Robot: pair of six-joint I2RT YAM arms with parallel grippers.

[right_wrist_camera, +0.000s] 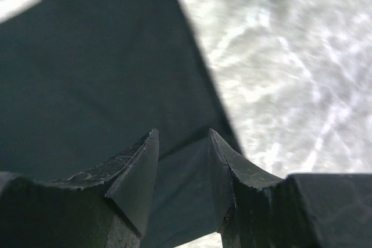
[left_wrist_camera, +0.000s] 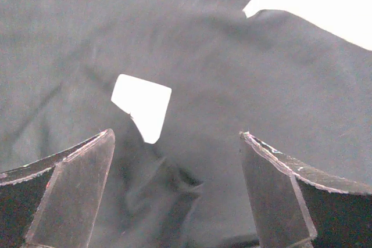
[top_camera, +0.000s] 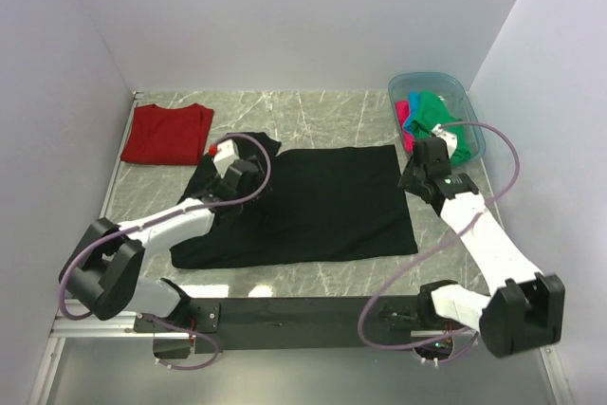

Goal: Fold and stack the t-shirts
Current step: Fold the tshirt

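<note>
A large black t-shirt [top_camera: 313, 201] lies spread flat in the middle of the table. My left gripper [top_camera: 232, 170] hovers low over its bunched collar end at the left, jaws wide open. In the left wrist view [left_wrist_camera: 176, 135] the white label [left_wrist_camera: 142, 107] lies just ahead of the fingers, with a wrinkle of black cloth between them. My right gripper [top_camera: 415, 173] is at the shirt's far right corner. Its jaws [right_wrist_camera: 182, 135] stand narrowly apart, empty and well above the shirt. A dark red shirt [top_camera: 166, 135] lies folded at the back left.
A translucent blue tub [top_camera: 471, 111] at the back right holds green [top_camera: 438, 113], pink and blue shirts. White walls close in the marble table on three sides. Bare marble [right_wrist_camera: 290, 74] shows right of the black shirt.
</note>
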